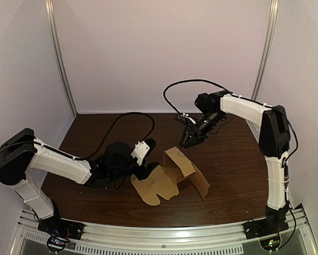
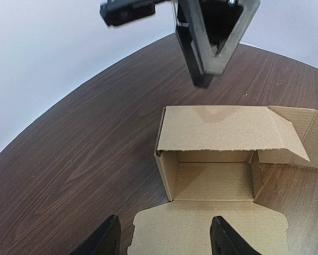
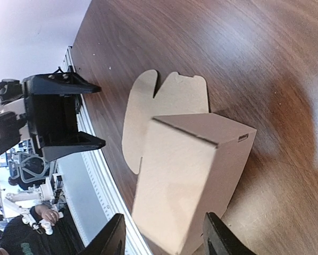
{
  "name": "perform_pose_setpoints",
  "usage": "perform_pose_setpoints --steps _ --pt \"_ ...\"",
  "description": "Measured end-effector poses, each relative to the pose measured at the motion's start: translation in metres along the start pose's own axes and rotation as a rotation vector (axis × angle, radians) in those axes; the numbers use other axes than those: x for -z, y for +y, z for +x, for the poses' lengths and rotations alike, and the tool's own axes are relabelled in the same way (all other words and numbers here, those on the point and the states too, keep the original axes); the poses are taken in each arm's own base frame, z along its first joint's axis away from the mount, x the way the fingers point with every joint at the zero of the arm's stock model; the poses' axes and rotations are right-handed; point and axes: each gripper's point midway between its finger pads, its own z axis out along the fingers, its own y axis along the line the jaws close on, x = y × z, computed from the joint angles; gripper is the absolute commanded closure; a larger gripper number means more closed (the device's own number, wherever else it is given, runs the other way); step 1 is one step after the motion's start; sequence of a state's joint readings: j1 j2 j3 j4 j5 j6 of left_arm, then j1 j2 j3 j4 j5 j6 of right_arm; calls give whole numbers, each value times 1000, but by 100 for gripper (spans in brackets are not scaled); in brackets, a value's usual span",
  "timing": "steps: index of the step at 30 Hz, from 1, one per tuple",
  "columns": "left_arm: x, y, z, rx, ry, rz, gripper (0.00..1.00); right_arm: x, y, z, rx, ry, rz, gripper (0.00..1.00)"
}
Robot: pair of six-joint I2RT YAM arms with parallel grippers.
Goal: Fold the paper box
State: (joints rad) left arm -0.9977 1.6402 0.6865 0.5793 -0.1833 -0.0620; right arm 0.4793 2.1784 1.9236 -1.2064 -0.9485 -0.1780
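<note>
- Paper box (image 1: 175,166) — located mid-table (image 1: 231,175), between the two grippers, resting on the dark wood surface.
- Box condition: partly formed. In the left wrist view the cavity (image 2: 212,178) is open and faces the left arm, with a top panel (image 2: 217,127) lying over it like a roof.
- Lid flap (image 2: 207,228), with rounded tabs, lies flat on the table on the left arm's side of the cavity. A further side flap (image 2: 300,135) hangs loose at the box's far right in that view.
- Left gripper (image 2: 167,241): low, just beside the lid flap's edge, jaws spread wide. Its fingers (image 2: 108,239) stand either side of the flap in its own camera; contact with the cardboard cannot be confirmed and nothing is gripped.
- Right gripper (image 1: 191,141): raised beyond the top panel, near the box but apart from it, pointing down toward it.
- Right fingers (image 3: 112,239) are set wide in the wrist view — nothing held. That camera looks onto the box's closed outer wall (image 3: 191,175).
</note>
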Motion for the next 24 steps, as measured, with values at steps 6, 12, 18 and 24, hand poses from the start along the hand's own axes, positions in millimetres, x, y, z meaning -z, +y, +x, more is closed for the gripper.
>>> perform_pose_setpoints --steps 6,12,18,24 --pt "11 7 -31 -11 42 -45 4 59 62 6 217 -101 105 49" --pt "18 25 -98 52 -10 -165 3 91 75 52 343 -173 310 6" --pt "18 26 -170 65 84 -217 2 144 48 73 416 -354 725 0" --pt "43 52 -168 -26 199 -364 3 161 13 71 379 -314 920 0"
